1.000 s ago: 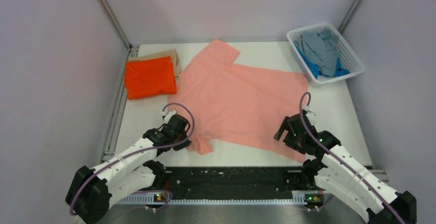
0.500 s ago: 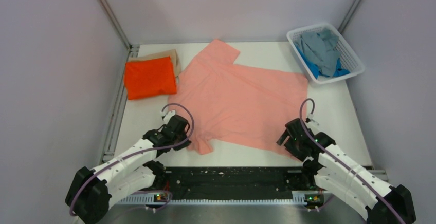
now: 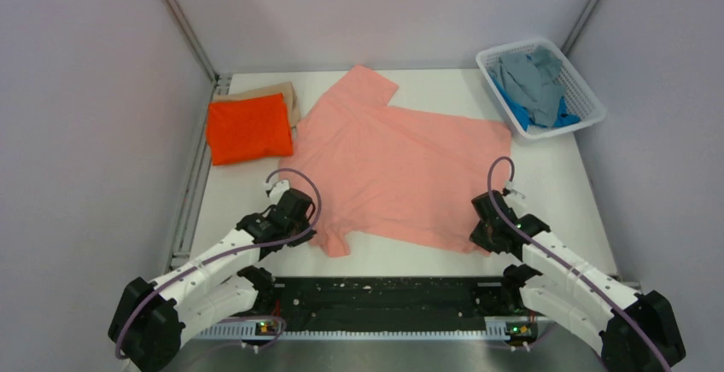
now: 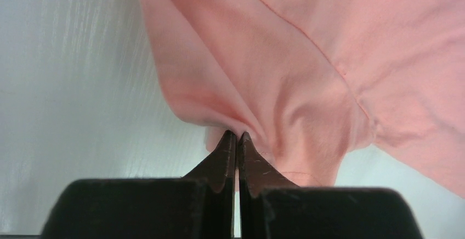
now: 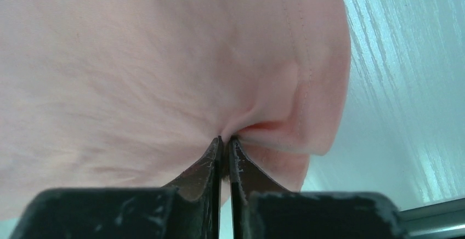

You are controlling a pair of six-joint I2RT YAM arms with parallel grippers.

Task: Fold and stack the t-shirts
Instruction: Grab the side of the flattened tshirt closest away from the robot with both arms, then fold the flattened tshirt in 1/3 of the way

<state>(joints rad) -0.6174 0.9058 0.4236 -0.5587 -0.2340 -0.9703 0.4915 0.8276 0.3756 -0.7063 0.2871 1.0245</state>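
Mostly flat, the salmon pink t-shirt lies spread across the middle of the table, set at a slant, with one sleeve reaching toward the far edge and the other hanging toward the near edge on the left. Its near side is taken at two places. At the near left, by the sleeve, the left gripper has its fingers pressed together on a pinch of the pink cloth; the left wrist view shows the fabric gathered into creases that run down to the meeting tips of the left gripper. At the near right corner of the hem, the right gripper is likewise closed on the shirt (the right wrist view shows a small fold, with the stitched hem line beside it, nipped between the tips of the right gripper). Both grip points sit at the shirt's near edge, well apart from each other, with the body of the garment stretching away from them toward the back.

Left of the shirt, near the far left corner, a folded orange t-shirt lies on top of a tan t-shirt, whose far edge shows behind it. In the far right corner stands a white mesh basket holding a crumpled grey t-shirt over a blue t-shirt.
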